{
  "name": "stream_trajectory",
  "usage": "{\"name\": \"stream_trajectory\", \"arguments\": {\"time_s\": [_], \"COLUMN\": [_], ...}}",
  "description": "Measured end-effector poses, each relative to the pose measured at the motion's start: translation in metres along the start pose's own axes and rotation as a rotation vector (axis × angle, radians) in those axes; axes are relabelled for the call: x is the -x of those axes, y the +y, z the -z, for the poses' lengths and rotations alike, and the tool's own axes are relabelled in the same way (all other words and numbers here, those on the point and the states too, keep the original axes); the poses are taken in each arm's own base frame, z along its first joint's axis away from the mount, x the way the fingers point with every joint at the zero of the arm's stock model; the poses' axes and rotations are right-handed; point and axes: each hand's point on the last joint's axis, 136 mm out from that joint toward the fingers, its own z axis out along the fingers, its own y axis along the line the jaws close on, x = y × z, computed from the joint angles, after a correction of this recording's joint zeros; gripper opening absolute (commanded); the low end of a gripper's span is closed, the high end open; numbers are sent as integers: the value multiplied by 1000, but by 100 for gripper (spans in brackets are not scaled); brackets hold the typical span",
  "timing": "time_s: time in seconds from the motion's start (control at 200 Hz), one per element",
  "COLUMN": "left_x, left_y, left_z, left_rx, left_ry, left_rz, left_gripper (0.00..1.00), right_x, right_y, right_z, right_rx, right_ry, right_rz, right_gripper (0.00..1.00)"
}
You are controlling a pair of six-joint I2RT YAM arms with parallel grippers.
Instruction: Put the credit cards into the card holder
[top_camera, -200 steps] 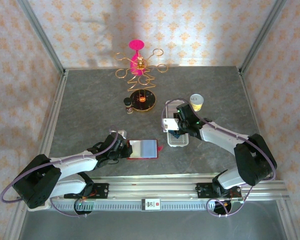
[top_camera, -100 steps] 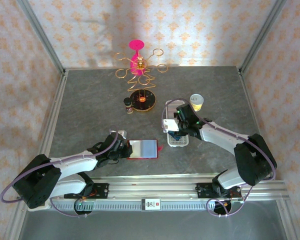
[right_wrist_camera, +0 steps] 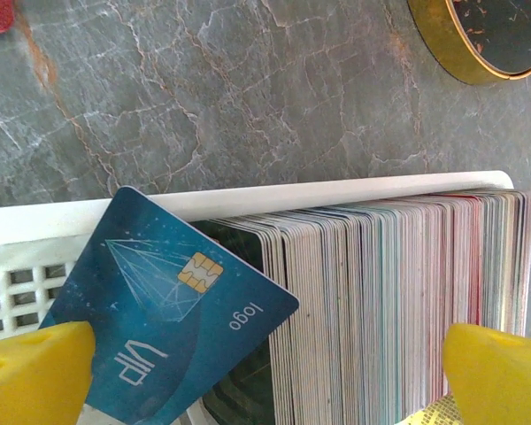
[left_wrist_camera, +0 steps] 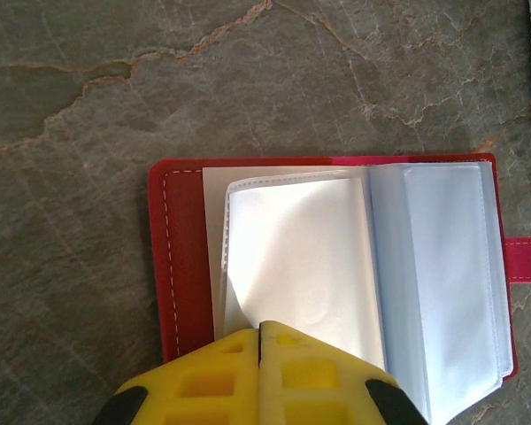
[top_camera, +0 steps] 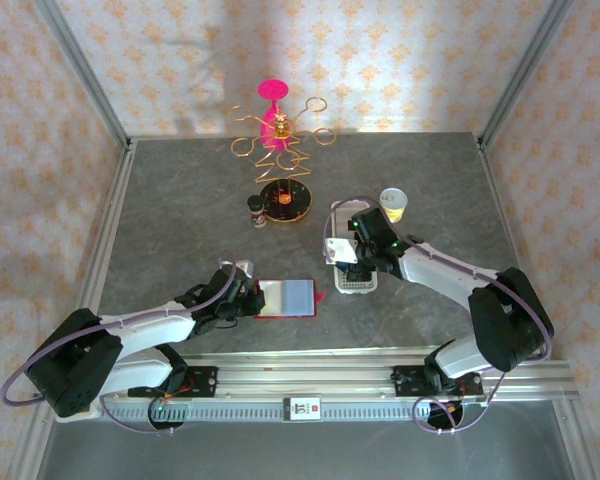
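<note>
- The left gripper (left_wrist_camera: 259, 335) is sitting at the near edge of the holder (left_wrist_camera: 181, 257) with its fingers fully closed. Whether a pocket leaf is pinched between them cannot be told.
- The holder is lying open and flat on the table (top_camera: 180, 220), in front of the left arm. Its clear pockets are facing up and its long axis is running left to right in the top view.
- The tray (right_wrist_camera: 336, 190) is standing near the holder, on its right, and a dense stack (right_wrist_camera: 398, 301) of cards is standing on edge in it.
- The blue card (right_wrist_camera: 168, 310) is leaning tilted against the front of the stack, its long axis running diagonally in the right wrist view.
- The right gripper (right_wrist_camera: 265, 359) is hanging over the tray with its fingers spread wide, gripping nothing.
- The blue card is lying between these fingers, its lower corner touching or just beside one fingertip (right_wrist_camera: 35, 372) and well apart from the other.
- Judgement: the right arm is the nearer one, and the fingers need to be closing across the card's faces.
</note>
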Motion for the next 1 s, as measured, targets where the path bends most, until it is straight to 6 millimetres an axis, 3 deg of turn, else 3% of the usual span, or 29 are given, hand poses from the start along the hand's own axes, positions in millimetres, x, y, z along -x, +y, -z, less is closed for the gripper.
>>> {"name": "stream_trajectory", "arguments": {"time_s": [0.395, 0.671, 1.001], "left_x": [0, 0, 0], "left_y": [0, 0, 0], "left_z": [0, 1, 1], "left_rx": [-1, -1, -1], "left_ry": [-2, -1, -1], "left_rz": [0, 0, 0], "left_gripper": [0, 0, 0], "right_x": [20, 13, 6], "right_y": [-3, 9, 4], "right_z": [0, -10, -14], "right_rx": [64, 108, 64], "right_ry": [-50, -12, 20], "right_rz": [-70, -74, -32], "right_gripper": [100, 100, 98]}}
